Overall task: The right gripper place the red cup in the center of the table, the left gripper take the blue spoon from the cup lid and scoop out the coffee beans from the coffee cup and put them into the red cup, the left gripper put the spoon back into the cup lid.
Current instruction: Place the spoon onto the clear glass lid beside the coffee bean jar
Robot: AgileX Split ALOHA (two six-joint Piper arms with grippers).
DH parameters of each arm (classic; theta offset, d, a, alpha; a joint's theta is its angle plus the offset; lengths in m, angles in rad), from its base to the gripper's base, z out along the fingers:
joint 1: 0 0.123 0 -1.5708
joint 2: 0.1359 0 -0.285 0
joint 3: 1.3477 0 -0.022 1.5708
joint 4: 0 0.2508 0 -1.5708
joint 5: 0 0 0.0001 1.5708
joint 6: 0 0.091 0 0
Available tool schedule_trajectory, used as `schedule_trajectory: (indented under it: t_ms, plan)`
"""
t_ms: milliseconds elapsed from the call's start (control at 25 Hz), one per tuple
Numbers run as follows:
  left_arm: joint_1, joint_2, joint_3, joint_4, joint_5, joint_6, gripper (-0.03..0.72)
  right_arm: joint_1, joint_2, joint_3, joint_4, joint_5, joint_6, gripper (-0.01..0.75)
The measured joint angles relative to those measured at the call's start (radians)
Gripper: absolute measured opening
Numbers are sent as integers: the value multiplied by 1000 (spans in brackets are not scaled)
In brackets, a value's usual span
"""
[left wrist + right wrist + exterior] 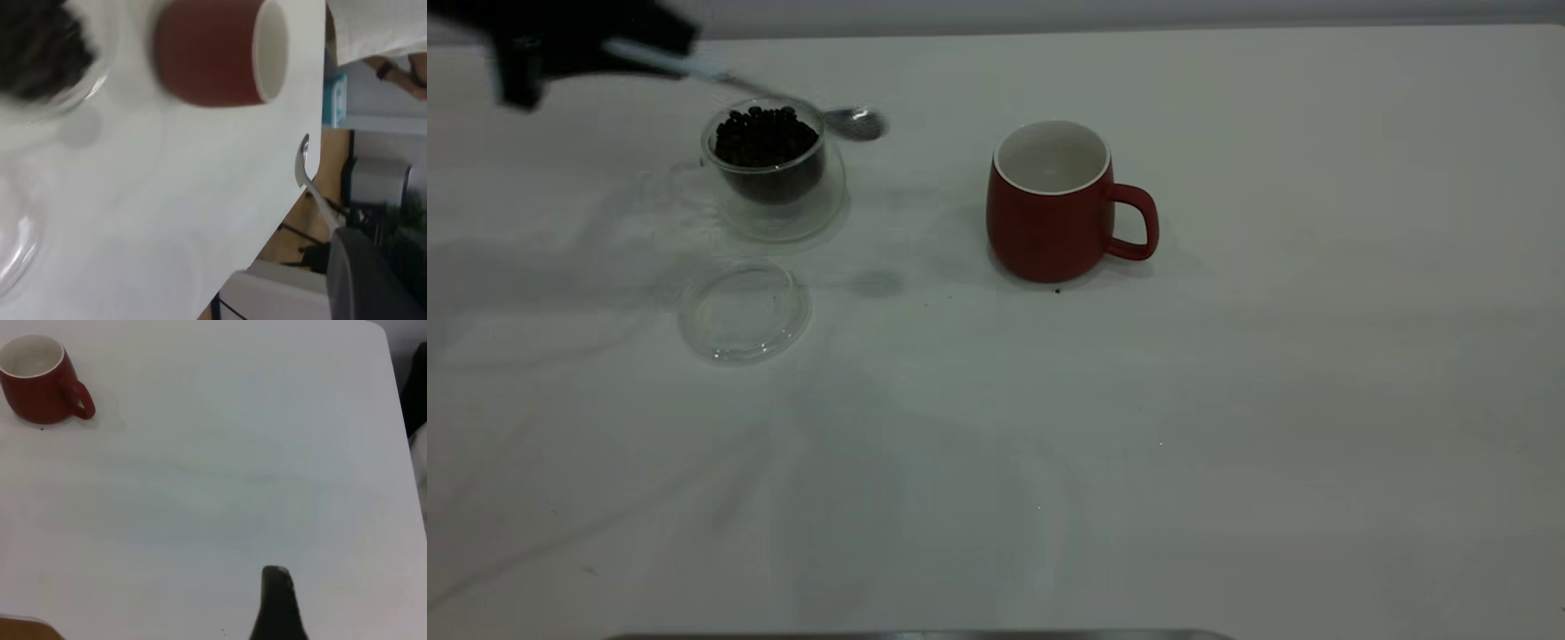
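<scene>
Cup lid (744,310) empty; coffee cup (769,169) holds coffee beans (765,135).

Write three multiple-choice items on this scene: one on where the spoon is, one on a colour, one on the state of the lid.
1. Where is the spoon's bowl?
A. on the lid
B. in the air just past the coffee cup's rim, on the red cup's side
C. inside the red cup

2. What colour is the inside of the red cup?
A. white
B. black
C. blue

3. What lies on the lid?
A. the spoon
B. beans
C. nothing

Answers:
1. B: the left gripper holds the handle and the bowl hangs beside the coffee cup.
2. A: its inner wall shows white, with no beans in sight.
3. C: the clear disc lies bare on the table.
</scene>
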Motion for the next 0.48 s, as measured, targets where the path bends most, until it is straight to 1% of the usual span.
schedule_trajectory:
  t_ms: [120, 200, 320, 480]
  plan:
    - [87, -3, 62, 6, -5, 81, 114, 0, 0, 0, 0, 0, 0, 588]
    - [127, -3, 89, 7, -9, 155, 114, 0, 0, 0, 0, 0, 0, 588]
    - [170, -3, 105, 14, -9, 208, 114, 0, 0, 0, 0, 0, 0, 588]
    - [220, 27, 105, 31, -9, 189, 114, 0, 0, 0, 0, 0, 0, 588]
